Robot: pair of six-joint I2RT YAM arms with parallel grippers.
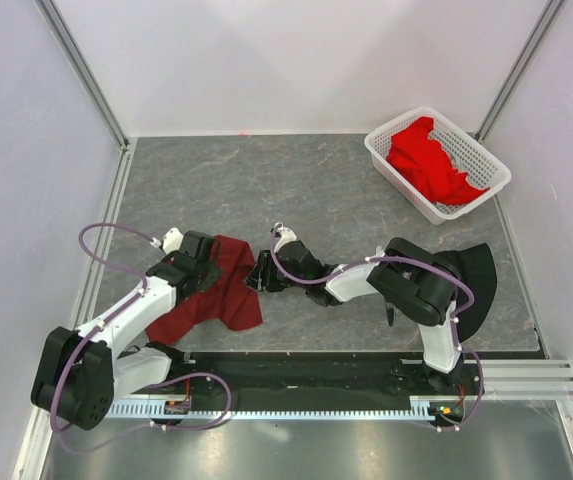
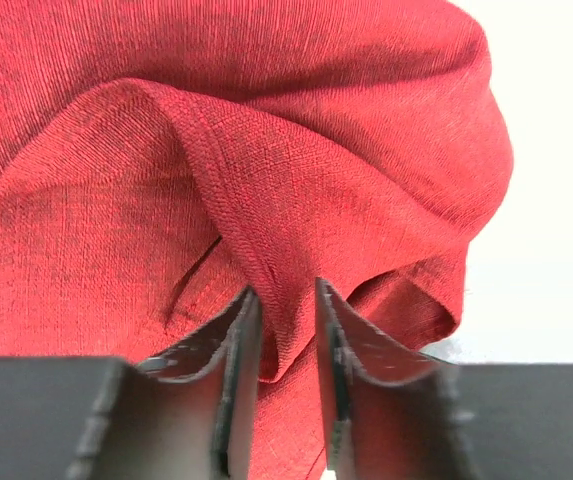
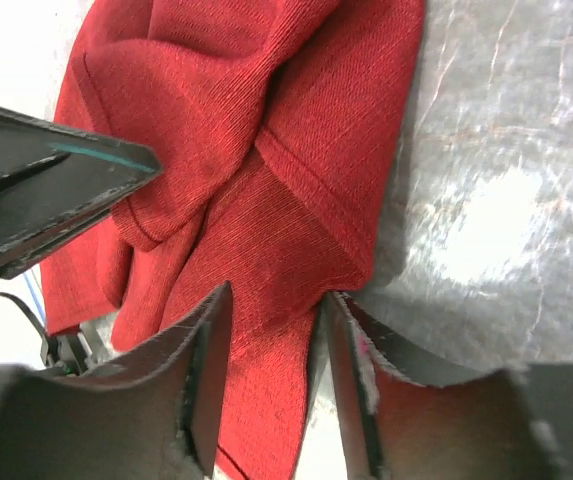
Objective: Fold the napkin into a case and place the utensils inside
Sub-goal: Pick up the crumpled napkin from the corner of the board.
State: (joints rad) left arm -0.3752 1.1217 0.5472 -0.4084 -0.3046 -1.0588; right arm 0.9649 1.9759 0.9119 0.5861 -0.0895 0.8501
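Left gripper pinches a raised hem fold of the napkin, judged a hold for lifting that side to fold. The napkin lies rumpled on the table between both arms, long axis near-left to far-right. Right gripper straddles the opposite corner; it is not yet clamped.

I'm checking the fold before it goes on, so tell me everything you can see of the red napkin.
The napkin is a dark red woven cloth with stitched hems, rumpled into loose folds. It lies on the grey table near the front edge, left of centre. The left hand pinches a raised hem ridge; the right hand is closing on a corner from the opposite side.
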